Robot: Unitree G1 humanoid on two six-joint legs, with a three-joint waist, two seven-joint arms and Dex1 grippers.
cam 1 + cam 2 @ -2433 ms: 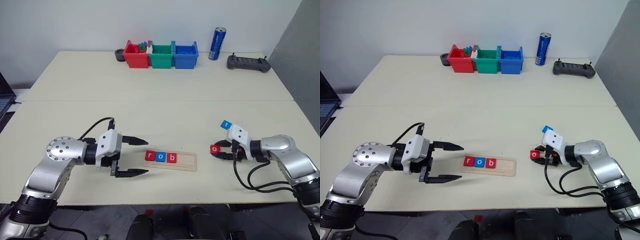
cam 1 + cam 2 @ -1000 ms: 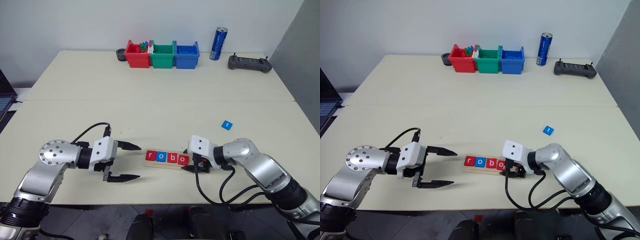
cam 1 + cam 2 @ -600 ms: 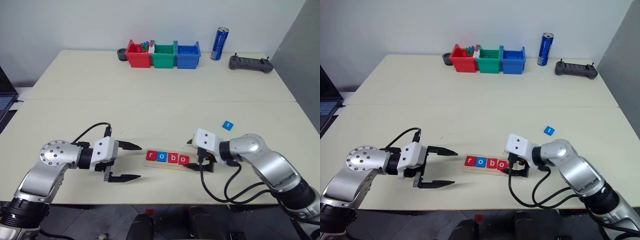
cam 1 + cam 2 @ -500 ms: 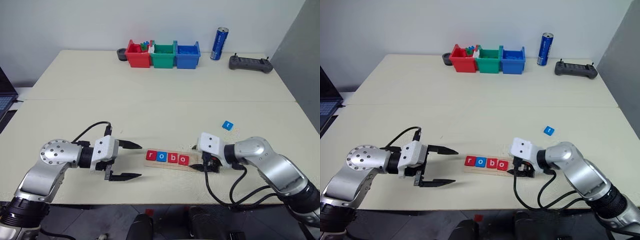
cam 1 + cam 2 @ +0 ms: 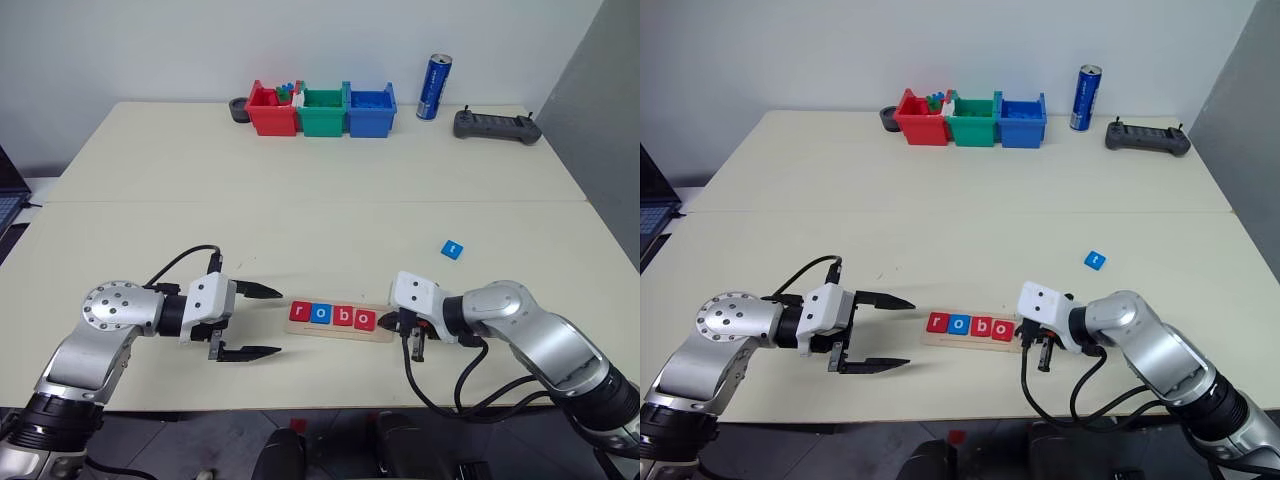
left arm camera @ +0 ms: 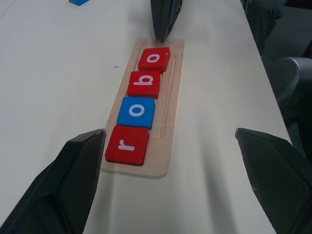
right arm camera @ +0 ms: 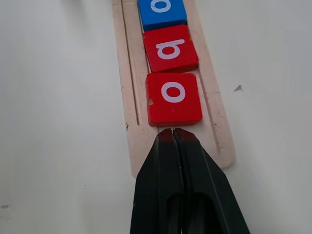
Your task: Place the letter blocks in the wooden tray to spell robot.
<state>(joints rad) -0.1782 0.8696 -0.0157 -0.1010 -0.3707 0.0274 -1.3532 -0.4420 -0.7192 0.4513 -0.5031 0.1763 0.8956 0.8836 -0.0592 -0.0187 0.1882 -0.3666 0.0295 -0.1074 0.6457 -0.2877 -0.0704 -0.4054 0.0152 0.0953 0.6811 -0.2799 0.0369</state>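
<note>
The wooden tray (image 5: 336, 333) lies near the table's front edge. In its groove sit the letter blocks red r (image 5: 299, 312), blue o (image 5: 320, 314), red b (image 5: 343, 317) and red o (image 5: 365, 320). A blue t block (image 5: 452, 248) lies flat on the table, farther back to the right. My right gripper (image 7: 171, 130) is shut and empty, its tips over the tray's bare right end just behind the red o (image 7: 174, 98). My left gripper (image 5: 280, 321) stands open and empty at the tray's left end, one finger on each side of it.
Red (image 5: 271, 108), green (image 5: 323, 110) and blue (image 5: 370, 110) bins stand in a row at the back. A blue can (image 5: 434, 87) and a black controller (image 5: 497, 125) are to their right. A laptop corner (image 5: 6, 190) shows at the far left.
My right gripper brought the red o block from the right and set it in the tray after b, let go, drew back slightly and shut. The left gripper moved slightly away from the tray.
</note>
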